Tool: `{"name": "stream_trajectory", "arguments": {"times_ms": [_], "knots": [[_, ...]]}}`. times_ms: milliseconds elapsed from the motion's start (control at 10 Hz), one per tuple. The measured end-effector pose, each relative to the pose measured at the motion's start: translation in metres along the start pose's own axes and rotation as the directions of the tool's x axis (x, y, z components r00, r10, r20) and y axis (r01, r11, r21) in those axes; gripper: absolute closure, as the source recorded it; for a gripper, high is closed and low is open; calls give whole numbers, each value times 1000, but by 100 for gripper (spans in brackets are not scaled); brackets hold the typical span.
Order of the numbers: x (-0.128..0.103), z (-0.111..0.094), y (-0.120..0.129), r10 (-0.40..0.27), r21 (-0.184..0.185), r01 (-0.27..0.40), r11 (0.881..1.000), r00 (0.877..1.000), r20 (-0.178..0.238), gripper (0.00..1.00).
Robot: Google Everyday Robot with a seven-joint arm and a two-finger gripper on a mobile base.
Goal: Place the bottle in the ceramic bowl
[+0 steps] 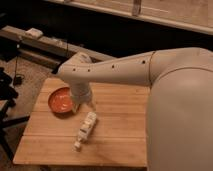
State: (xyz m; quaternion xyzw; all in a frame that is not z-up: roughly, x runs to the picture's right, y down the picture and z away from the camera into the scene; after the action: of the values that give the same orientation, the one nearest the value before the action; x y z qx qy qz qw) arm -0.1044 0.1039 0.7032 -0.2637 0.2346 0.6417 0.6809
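Note:
The white bottle (85, 129) lies on its side on the wooden table (115, 145), cap end toward the front left. The orange-red ceramic bowl (62, 100) stands on the table's left part, to the upper left of the bottle, and looks empty. My gripper (84, 104) hangs from the white arm just right of the bowl and just above the bottle's far end. It holds nothing that I can see.
The table's front edge and left edge are close to the bottle and bowl. A dark low bench (45, 45) with a pale object (34, 33) runs behind the table. Dark gear stands on the floor at the left. My large white arm (180, 110) covers the right side.

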Motion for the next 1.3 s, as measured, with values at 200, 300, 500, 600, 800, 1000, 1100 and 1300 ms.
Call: {"name": "stream_trajectory", "arguments": {"times_ms": [200,300,500,600,800,1000,1100,1300], "knots": [[0,0,0,0,0,0,1000,1000,0,35],[0,0,0,0,0,0,1000,1000,0,35],[0,0,0,0,0,0,1000,1000,0,35],[0,-1,0,0,-1,0,1000,1000,3,35],[0,-1,0,0,0,0,1000,1000,2,35],[0,-1,0,0,0,0,1000,1000,2,35],[0,-1,-1,-2,3,2,1000,1000,3,35],[4,10,3,-13,47,12,999,1000,17,35]]}}
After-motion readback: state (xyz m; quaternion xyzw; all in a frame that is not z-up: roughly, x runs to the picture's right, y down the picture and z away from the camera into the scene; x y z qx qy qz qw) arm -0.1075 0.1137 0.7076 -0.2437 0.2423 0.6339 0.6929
